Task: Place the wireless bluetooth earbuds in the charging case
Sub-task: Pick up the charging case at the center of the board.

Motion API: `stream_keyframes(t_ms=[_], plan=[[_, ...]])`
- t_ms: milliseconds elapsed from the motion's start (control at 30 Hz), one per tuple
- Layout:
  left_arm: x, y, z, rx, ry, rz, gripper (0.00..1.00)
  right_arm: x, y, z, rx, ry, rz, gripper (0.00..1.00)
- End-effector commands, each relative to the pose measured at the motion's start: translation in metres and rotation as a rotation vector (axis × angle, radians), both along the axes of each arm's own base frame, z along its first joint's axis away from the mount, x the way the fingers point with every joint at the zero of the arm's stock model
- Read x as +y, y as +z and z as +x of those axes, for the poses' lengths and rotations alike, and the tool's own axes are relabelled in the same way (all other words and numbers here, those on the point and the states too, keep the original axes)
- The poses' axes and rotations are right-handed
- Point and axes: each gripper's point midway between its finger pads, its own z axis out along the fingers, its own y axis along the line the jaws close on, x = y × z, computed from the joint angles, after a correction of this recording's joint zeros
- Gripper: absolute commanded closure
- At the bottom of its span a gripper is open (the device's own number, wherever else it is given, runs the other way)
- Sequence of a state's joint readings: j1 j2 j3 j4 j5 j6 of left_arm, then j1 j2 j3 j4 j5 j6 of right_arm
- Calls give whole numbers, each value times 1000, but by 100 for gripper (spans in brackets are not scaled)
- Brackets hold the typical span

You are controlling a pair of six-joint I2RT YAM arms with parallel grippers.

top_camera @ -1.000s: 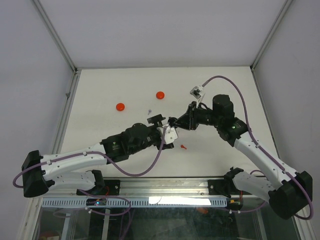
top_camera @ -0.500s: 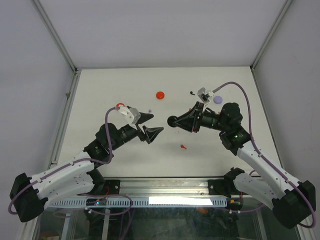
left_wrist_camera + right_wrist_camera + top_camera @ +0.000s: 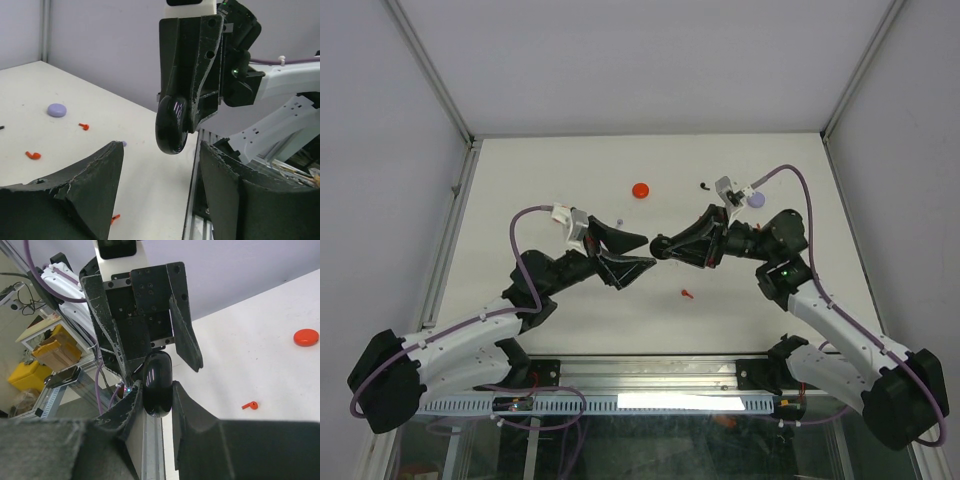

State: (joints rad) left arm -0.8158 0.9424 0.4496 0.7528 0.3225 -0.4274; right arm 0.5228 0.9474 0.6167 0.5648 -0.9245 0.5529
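A glossy black charging case is held off the table, with my right gripper shut on it; its fingers pinch the case from both sides. My left gripper faces it from the left, open, the tips just short of the case; nothing sits between its fingers. A red earbud lies on the table below the grippers, also seen from the right wrist. A black earbud and a lavender earbud lie further back.
A red disc lies at the back centre and a lavender disc at the back right. The left wrist view shows the lavender disc and loose red earbuds. The metal table rail runs along the near edge.
The left gripper pulled away to the left, then came back towards the case with its jaws narrower. The right gripper lifted the case slightly and turned, uncovering the lavender disc.
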Motion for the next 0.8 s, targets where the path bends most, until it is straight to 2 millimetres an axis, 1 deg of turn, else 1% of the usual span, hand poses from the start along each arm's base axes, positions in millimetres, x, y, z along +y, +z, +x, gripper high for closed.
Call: stream_keyframes(t_ms=[0,200,333,467,567,600,733,767], plan=[[-2,28,-16,-48,-103,-105,41,2,17,-10,-68,58,52,100],[-10,23,-16,-23,-138,-89,61,4,14,-12,-67,71,50,100],[-10,24,-17,-23,-144,-96,65,6,11,-14,-59,89,39,100],[-10,28,-21,-19,-166,-111,65,7,5,-15,-54,95,26,100],[-12,28,-23,-12,-183,-110,65,8,3,-15,-50,91,21,100],[-12,27,-22,-7,-184,-107,68,8,3,-15,-50,91,21,100],[-14,24,-21,-1,-183,-98,85,10,3,-16,-56,97,17,100],[-14,24,-21,1,-184,-95,89,10,3,-16,-59,97,12,98]])
